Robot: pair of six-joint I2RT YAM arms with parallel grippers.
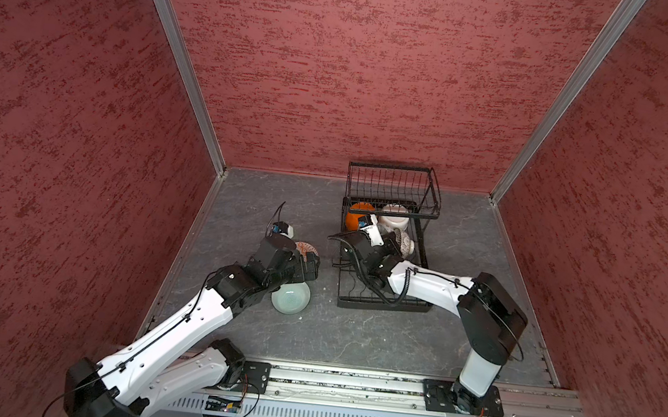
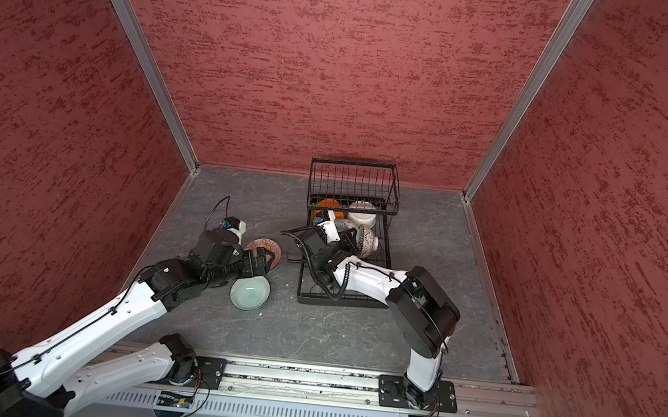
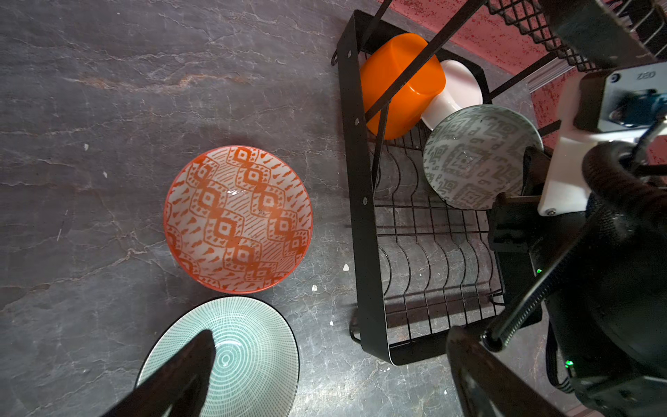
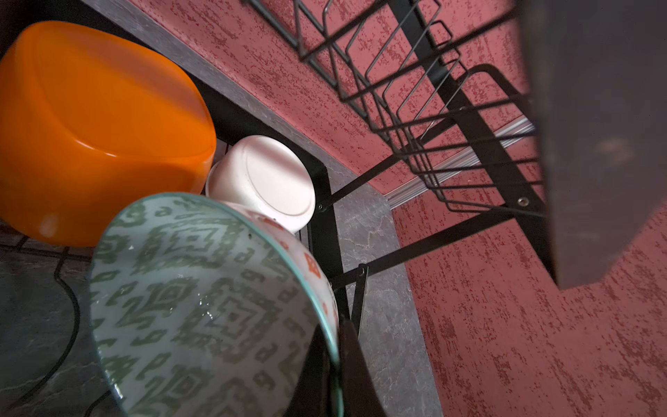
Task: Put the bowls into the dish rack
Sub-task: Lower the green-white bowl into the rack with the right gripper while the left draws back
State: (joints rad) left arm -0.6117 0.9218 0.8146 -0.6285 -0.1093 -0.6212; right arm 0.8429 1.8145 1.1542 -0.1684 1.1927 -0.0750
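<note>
Starting far left in both top views: left claw [image 1: 309, 266], spread wide and gripping nothing. Hangs over the near edge of the red-orange patterned bowl [image 3: 238, 218], which sits upright on the desk [image 1: 353, 336] at 9 o'clock of the dish rack [image 3: 361, 180], near it but apart. At 6 o'clock of that, just beside it: the pale green bowl [image 3: 249, 353], also upright on the desk, partly under the left arm in the top views.

Moving right to the dish rack: stands lengthwise, raised basket [image 1: 393, 186] at its 12 o'clock end. Under the basket, on the flat base, lie the orange bowl [image 4: 97, 126] at 11 o'clock and the white bowl [image 4: 267, 177] at 12 o'clock, both tipped over with bases showing, side by side. At 5 o'clock of the white bowl: the grey-patterned bowl [image 4: 195, 307], tilted on edge inside the rack.

Last, right claw [image 4: 334, 346]: pinched tight on the grey-patterned bowl's rim, one finger inside and one outside.
</note>
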